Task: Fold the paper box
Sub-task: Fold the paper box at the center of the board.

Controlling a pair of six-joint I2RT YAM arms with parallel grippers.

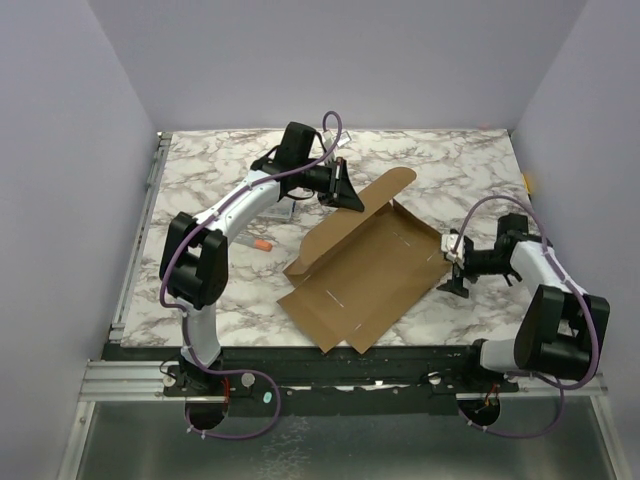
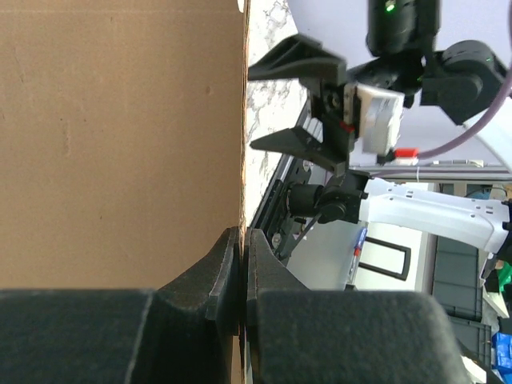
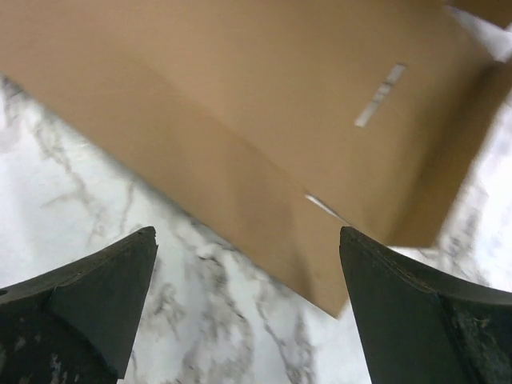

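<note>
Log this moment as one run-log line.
left jaws: shut on paper box flap | right jaws: open, holding nothing | box: partly folded

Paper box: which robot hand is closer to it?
Left. The left gripper is pinched shut on a far flap of the paper box; the right gripper hangs open beside its right edge, holding nothing.

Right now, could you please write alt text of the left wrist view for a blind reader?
The left gripper is shut on the edge of the brown paper box, which fills the left half. Beyond, the right gripper stands open over the marble table.
</note>
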